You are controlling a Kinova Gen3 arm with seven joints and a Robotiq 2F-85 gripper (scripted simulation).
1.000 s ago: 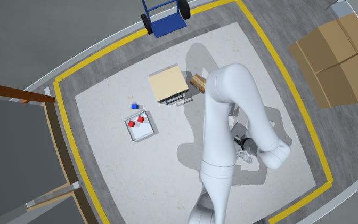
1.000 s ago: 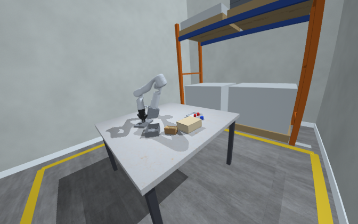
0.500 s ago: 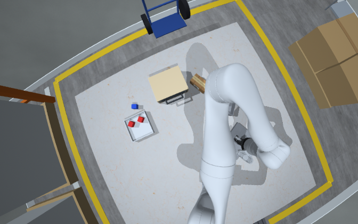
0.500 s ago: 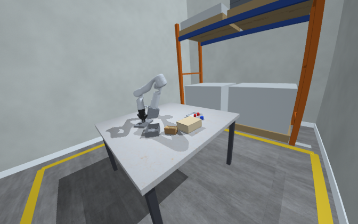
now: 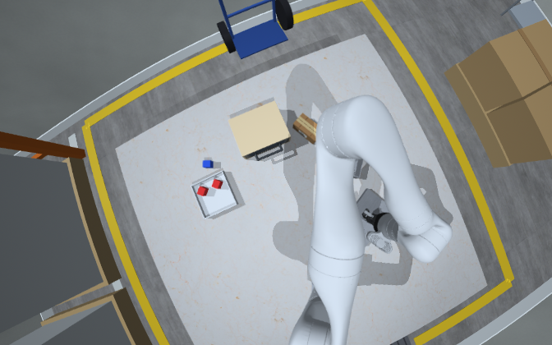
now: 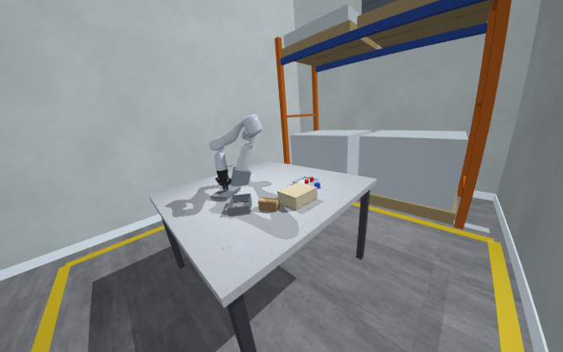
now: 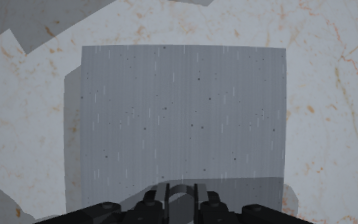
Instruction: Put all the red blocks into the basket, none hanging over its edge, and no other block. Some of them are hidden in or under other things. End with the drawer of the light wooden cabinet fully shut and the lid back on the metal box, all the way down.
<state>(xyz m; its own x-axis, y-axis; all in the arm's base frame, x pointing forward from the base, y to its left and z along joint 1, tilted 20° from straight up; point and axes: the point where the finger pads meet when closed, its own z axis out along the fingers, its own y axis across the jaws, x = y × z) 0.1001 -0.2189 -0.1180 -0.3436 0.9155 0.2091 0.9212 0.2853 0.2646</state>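
Observation:
My gripper [image 5: 365, 213] [image 6: 225, 188] [image 7: 181, 198] points down and is shut on the raised handle of the flat grey metal lid [image 5: 370, 198] [image 6: 218, 196] [image 7: 181, 110]. The lid lies flat, low over or on the table. The metal box [image 6: 239, 209] [image 5: 357, 169] stands open beside it; the arm hides most of it in the top view, and its inside is unclear. Two red blocks [image 5: 202, 190] [image 5: 217, 183] [image 6: 307, 181] are in the pale basket [image 5: 223, 202]. The light wooden cabinet [image 5: 259, 128] [image 6: 296, 195] has its drawer handle showing, and the drawer looks shut.
A blue block [image 5: 207, 163] [image 6: 317, 185] lies outside the basket, near its back edge. A brown cardboard box [image 5: 305, 127] [image 6: 268, 204] stands between the cabinet and the metal box. A pale patterned shape [image 5: 379, 241] beside the gripper is unclear.

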